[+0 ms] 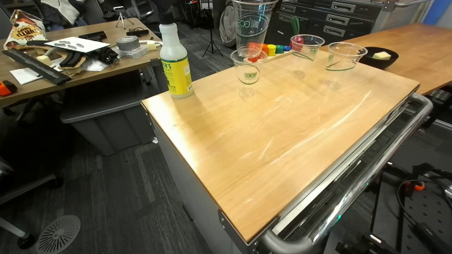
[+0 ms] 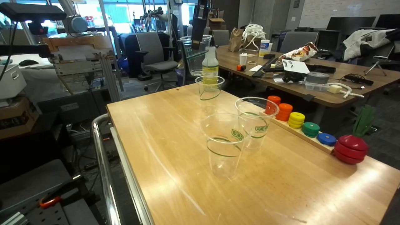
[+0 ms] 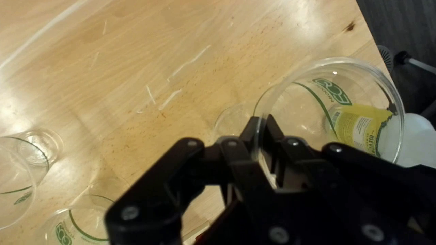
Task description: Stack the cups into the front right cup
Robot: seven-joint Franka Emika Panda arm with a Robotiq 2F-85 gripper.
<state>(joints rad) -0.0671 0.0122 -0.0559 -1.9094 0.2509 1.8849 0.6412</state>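
At the far left of an exterior view, a brown table (image 1: 116, 65) carries a chips bag (image 1: 26, 33) and a roll of grey tape (image 1: 128, 43). Then comes the wooden counter (image 1: 229, 169), a yellow-labelled bottle (image 1: 180, 76) standing upright near its left corner. To the bottle's right, a raised clear tumbler (image 1: 252, 33) hangs mouth up; in the wrist view the tool (image 3: 261, 121) is clamped on its wall, a finger on either side of the rim. Below the raised tumbler's base stands a second clear tumbler (image 1: 250, 70), upright on the counter; whether the two touch, I cannot tell. Farther right, a row of coloured rings (image 1: 271, 50) lies along the back edge, ending near a red toy radish (image 1: 297, 42). In front of the radish stands a third clear tumbler (image 1: 312, 50), and just beside that a fourth clear tumbler (image 1: 342, 59), both upright. Rightmost, past the counter's edge, is a black bowl (image 1: 383, 64) with a pale yellow piece (image 1: 381, 55) in it.
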